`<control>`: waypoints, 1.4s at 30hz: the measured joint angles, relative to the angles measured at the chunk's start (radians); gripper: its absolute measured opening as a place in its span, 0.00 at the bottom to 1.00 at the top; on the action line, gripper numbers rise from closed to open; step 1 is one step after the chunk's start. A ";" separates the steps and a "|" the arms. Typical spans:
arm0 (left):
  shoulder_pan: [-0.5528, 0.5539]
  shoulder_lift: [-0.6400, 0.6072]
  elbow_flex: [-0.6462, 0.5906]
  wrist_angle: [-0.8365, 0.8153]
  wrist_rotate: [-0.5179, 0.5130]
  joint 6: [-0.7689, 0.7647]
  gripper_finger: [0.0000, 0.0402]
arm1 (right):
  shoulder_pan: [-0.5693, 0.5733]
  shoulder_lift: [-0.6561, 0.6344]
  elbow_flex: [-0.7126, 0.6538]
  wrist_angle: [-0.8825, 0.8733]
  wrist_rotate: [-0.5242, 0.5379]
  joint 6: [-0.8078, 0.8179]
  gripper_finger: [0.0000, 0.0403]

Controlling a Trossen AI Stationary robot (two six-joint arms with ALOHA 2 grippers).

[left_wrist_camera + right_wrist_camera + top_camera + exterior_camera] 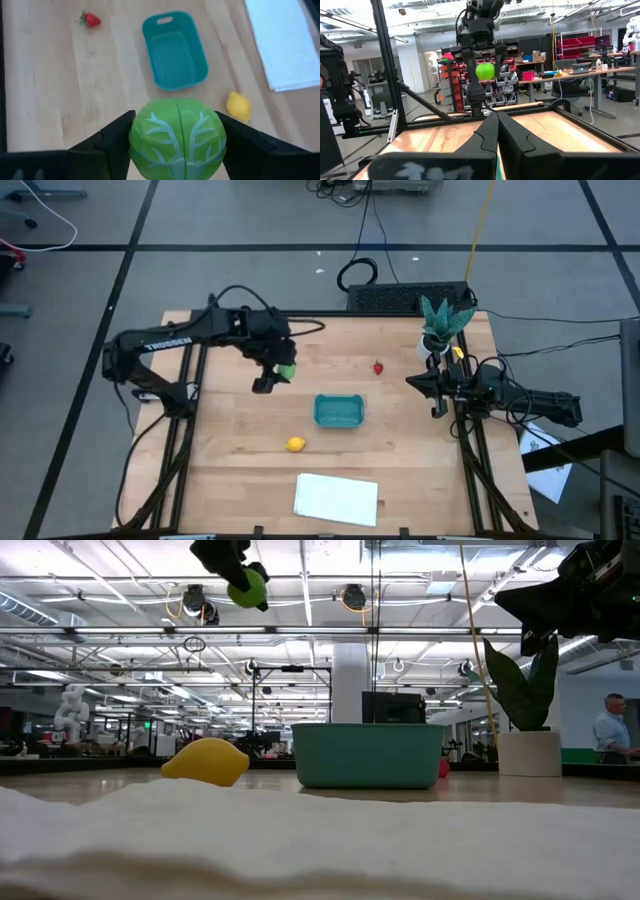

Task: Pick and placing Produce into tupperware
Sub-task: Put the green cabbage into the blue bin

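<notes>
Teal tub [339,411] sits mid-table, open side up and nothing in it — use it as the reference. Left gripper [277,372] is raised off the table, up and to the left of the tub in the high view, fingers [112,145] pinching the green ball [176,137] from both sides; the ball fills the gap between them, so the wide spread is just the ball's width, not slack. In the low view the ball [247,587] hangs well above the tub's rim [368,727], which reads as carry height — enough to pass over the wall without clipping it. My read: the pick is finished, transport to the tub is next, with the release coming once the ball is over the tub's middle so it can't bounce off a corner. Lemon [295,444] lies on the wood just below-left of the tub; strawberry [378,367] lies above-right of it, well apart — both untouched, so two pieces left after this one. Right gripper [436,388] is parked right of the tub near the table edge, beside the potted plant [441,323], fingers pressed together, holding nothing — it stays out of the left arm's path. White sheet [336,498] lies below the tub near the front edge, not involved.
</notes>
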 joint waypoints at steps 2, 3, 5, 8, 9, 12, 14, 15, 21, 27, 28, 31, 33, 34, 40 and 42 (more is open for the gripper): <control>-0.023 0.000 0.000 0.024 0.000 -0.019 0.61 | 0.000 0.000 0.000 0.000 0.000 0.000 0.00; -0.033 0.000 0.000 0.033 0.000 -0.024 0.61 | 0.000 0.000 0.000 0.000 0.000 0.000 0.00; -0.051 0.000 0.000 0.046 -0.001 -0.027 0.61 | 0.000 0.000 0.000 0.000 0.000 0.000 0.00; -0.067 0.000 0.000 0.061 -0.001 -0.035 0.61 | 0.000 0.000 0.000 0.000 0.000 0.000 0.00; -0.069 0.000 0.000 0.069 -0.002 -0.043 0.61 | 0.000 0.000 0.000 0.000 0.000 0.000 0.00; -0.072 0.000 0.000 0.091 -0.002 -0.079 0.61 | 0.000 0.000 0.000 0.000 0.000 0.000 0.00; -0.069 0.000 0.000 0.098 -0.017 -0.114 0.61 | 0.000 0.000 0.000 0.000 0.000 0.000 0.00; -0.066 0.000 0.000 0.102 -0.031 -0.132 0.61 | 0.000 0.000 0.000 0.000 0.000 0.000 0.00; -0.040 0.026 -0.001 0.179 -0.049 -0.177 0.61 | 0.000 0.000 0.000 0.000 0.000 0.000 0.00; -0.014 0.103 0.043 0.197 0.035 -0.164 0.61 | 0.000 0.000 0.000 0.001 0.000 0.000 0.00; -0.009 0.117 0.062 0.195 0.044 -0.165 0.61 | 0.000 0.000 0.000 0.002 0.000 0.000 0.00; 0.000 0.167 0.140 0.171 0.048 -0.174 0.61 | 0.000 0.005 0.000 0.004 0.000 0.000 0.00; 0.003 0.209 0.204 0.146 0.048 -0.171 0.61 | 0.000 0.009 0.000 0.009 0.000 -0.001 0.00; 0.004 0.230 0.234 0.128 0.048 -0.170 0.61 | 0.000 0.010 0.000 0.006 0.000 0.000 0.00; 0.003 0.350 0.439 0.044 0.052 -0.130 0.61 | 0.000 0.010 0.000 0.008 0.000 0.000 0.00; 0.003 0.391 0.498 0.015 0.052 -0.119 0.61 | 0.000 0.010 0.000 0.008 0.000 0.000 0.00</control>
